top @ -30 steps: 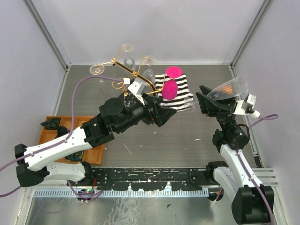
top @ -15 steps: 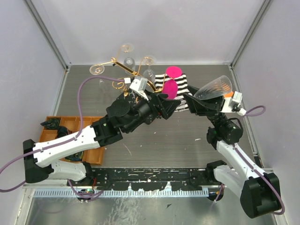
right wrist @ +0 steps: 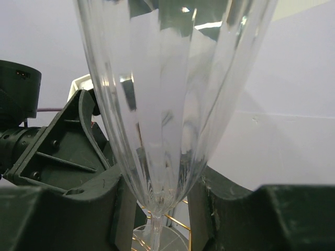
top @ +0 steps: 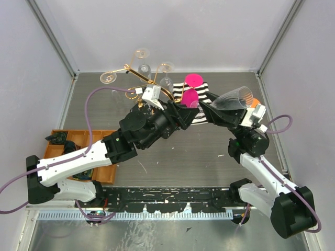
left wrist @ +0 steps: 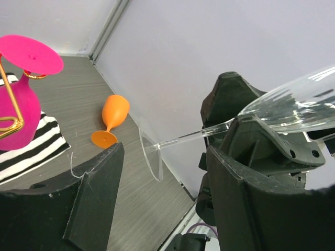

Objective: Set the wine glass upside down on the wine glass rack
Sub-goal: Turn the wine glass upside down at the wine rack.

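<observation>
While right gripper [right wrist: 157, 201] holds wine glass [right wrist: 167, 94] | left gripper [left wrist: 165, 172] (jaws apart) fronts rack [top: 138, 75]

White arm links [top: 68, 163], black joints [top: 137, 123], purple cables [top: 87, 117]

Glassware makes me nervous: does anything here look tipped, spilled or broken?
Nothing looks spilled or broken. The wine glass is held sideways in the air, but the right gripper grips its bowl, with the stem pointing toward the open left gripper. The orange glass lies on its side by the right wall.

robot lab: walled bench [top: 209, 151], alu frame [top: 55, 39]
</observation>
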